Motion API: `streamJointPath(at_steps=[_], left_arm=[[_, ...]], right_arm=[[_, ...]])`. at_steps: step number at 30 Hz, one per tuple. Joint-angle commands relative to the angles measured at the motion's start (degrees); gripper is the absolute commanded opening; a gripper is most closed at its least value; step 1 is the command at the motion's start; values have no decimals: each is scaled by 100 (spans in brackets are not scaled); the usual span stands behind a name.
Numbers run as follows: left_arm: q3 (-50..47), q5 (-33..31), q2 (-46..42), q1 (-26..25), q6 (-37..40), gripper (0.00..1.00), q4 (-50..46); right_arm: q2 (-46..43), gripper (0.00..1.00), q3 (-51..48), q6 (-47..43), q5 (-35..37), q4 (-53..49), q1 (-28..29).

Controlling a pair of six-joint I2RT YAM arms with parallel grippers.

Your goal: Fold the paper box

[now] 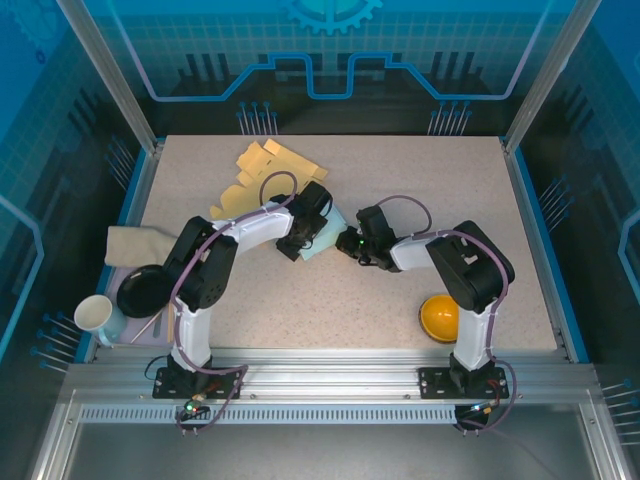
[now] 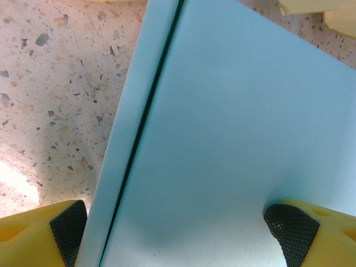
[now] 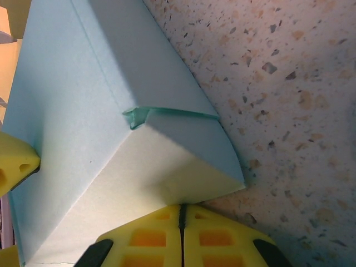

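Mid-fold, the paper box (image 1: 318, 240) lay at the middle of the surface (image 1: 420, 180), the left tool (image 2: 181, 229) spread wide astride its panel, the right tool (image 3: 182, 233) pinched closed at a raised flap that likely next needed pushing over along its crease.
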Motion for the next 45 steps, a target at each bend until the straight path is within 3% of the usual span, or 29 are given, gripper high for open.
streamJointPath(at_steps=[1, 15, 21, 27, 32, 37, 45], left_arm=[[-107, 2055, 580, -544, 376, 90, -519], [230, 1991, -142, -593, 574, 92, -894], [424, 1690, -428, -544, 1148, 93, -1198], [417, 1631, -1006, -244, 2150, 93, -971], [184, 1956, -1328, 101, 3469, 94, -237], [199, 2537, -995, 507, 4734, 91, 593], [670, 2555, -167, 560, 5796, 90, 959]], right_arm=[[-15, 7, 313, 24, -769, 340, 217], [-938, 9, -57, -1061, -1042, -1502, -762], [-1045, 12, 3, -1669, -1140, -2283, -976], [-1237, 12, 63, -2172, -1098, -2837, -1025], [-1415, 12, 117, -2457, -1012, -3140, -1094], [-1289, 12, 231, -2490, -1081, -3136, -1297], [-778, 11, 639, -2459, -1338, -2941, -1425]])
